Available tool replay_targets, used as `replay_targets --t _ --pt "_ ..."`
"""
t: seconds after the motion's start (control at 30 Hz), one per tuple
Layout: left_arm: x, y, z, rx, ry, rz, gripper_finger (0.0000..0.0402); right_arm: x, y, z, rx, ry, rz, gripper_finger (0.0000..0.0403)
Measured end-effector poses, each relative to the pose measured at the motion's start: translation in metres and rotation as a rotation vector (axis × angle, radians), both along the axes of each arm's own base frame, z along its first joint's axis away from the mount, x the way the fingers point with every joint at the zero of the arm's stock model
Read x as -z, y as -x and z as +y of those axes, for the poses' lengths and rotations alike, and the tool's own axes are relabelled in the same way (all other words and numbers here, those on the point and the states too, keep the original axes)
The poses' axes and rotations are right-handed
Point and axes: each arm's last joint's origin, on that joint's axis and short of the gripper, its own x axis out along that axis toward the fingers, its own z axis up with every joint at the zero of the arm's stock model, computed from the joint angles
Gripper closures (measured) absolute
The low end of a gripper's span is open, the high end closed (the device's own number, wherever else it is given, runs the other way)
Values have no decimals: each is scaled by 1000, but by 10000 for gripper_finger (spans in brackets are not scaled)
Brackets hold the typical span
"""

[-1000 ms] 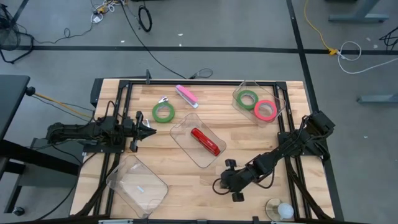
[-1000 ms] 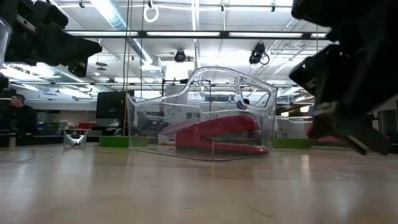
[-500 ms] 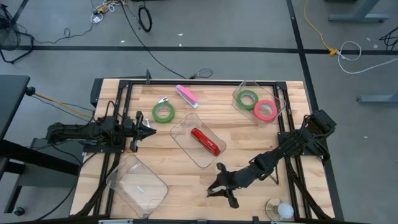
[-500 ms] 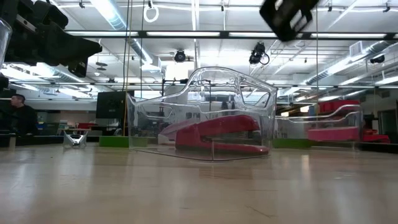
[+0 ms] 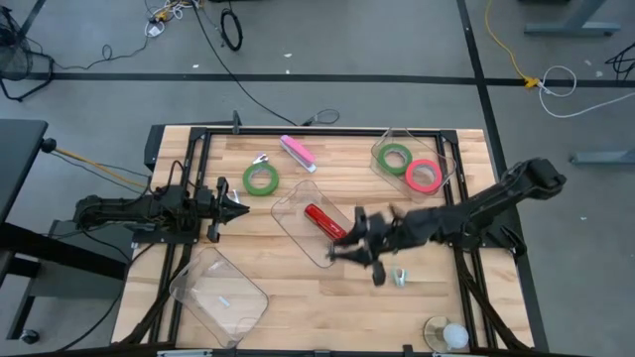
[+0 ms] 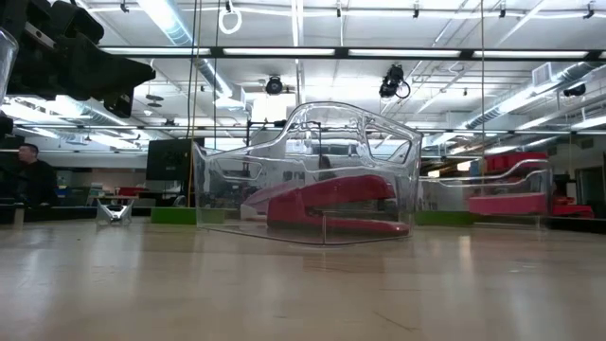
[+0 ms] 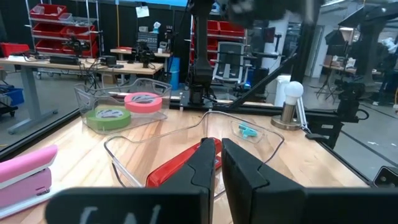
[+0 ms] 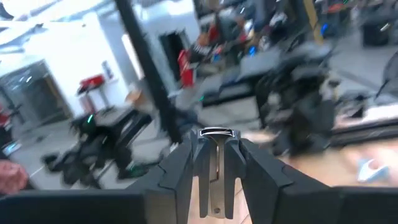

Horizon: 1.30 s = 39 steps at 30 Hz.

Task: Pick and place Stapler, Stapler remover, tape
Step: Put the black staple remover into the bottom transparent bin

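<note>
3 clear trays (image 5: 220,291) on wooden table (image 5: 298,297)

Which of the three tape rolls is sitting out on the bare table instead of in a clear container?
The green tape roll near the left gripper. The other green roll and the pink roll lie side by side inside the clear container at the far right corner.

There are three rings of tape: two green (image 5: 261,179) (image 5: 395,157) and one pink-red (image 5: 424,176). There are two staplers, one red (image 5: 323,221) and one pink (image 5: 298,153). There are three clear trays (image 5: 220,295) (image 5: 298,203) (image 5: 444,159), and maybe two small stapler removers (image 5: 261,159).
</note>
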Motion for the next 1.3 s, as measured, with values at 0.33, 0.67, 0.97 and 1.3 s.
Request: replay_targets --t 0.33,0.67,0.97,1.3 --pt "0 0 0 0 0 0 372 -27 15 -34 112 86 -91 287" --pt "0 0 0 0 0 0 372 -22 11 -48 220 135 -36 294" --pt "0 0 0 -1 1 0 372 -22 9 -61 311 130 -28 294" --pt "-7 1 1 -18 22 -73 372 -21 7 -73 353 131 -21 295"
